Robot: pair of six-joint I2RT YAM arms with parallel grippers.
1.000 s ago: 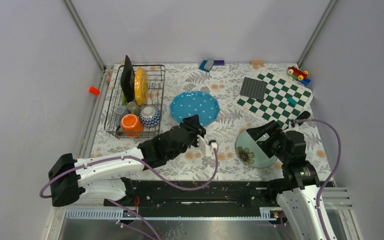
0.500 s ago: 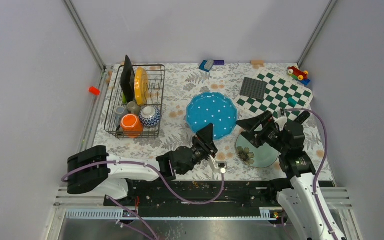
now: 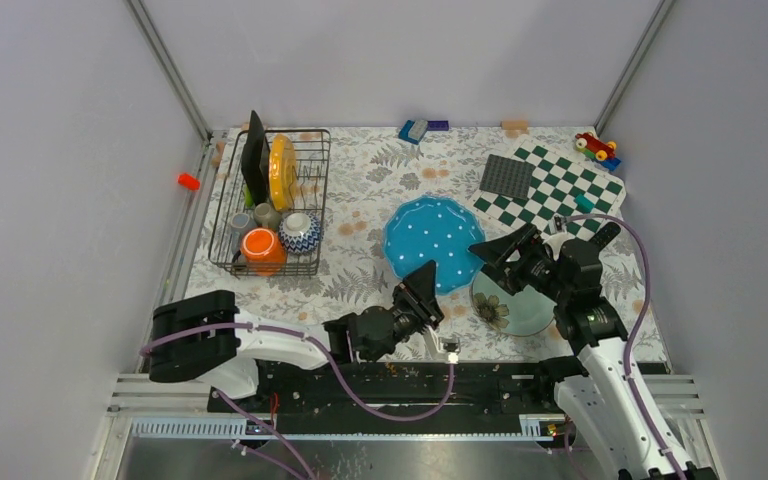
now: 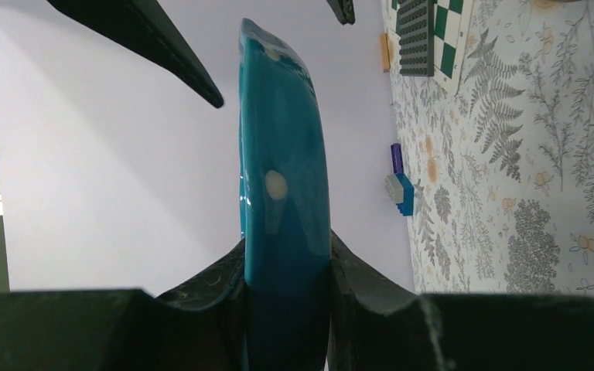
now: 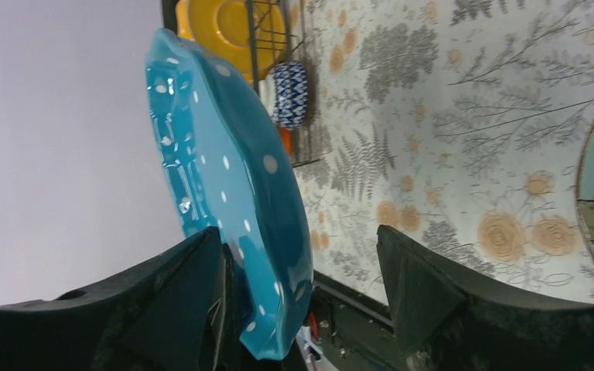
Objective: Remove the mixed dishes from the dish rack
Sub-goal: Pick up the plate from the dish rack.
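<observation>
The blue white-dotted plate (image 3: 432, 238) hangs above the middle of the table, with my left gripper (image 3: 426, 284) shut on its near rim (image 4: 282, 193). My right gripper (image 3: 503, 256) stands open astride the plate's right rim (image 5: 224, 170). One finger (image 5: 178, 286) lies against the plate and the other stands apart from it. The dish rack (image 3: 316, 200) at the left holds a black square plate (image 3: 255, 155), a yellow plate (image 3: 282, 172), an orange mug (image 3: 262, 247), a patterned bowl (image 3: 300, 232) and a grey cup (image 3: 241, 222). A pale flowered plate (image 3: 513, 308) lies flat under the right arm.
A green-white chequered board (image 3: 560, 195) with a dark studded square (image 3: 507, 177) lies at the back right. A toy car (image 3: 595, 146) and small blocks (image 3: 415, 130) sit along the far edge. Grey walls enclose the table.
My left arm has drawn back and carried the blue plate rightward to the table's middle. My right gripper has swung left to straddle the plate's rim, and its jaws have narrowed a little.
</observation>
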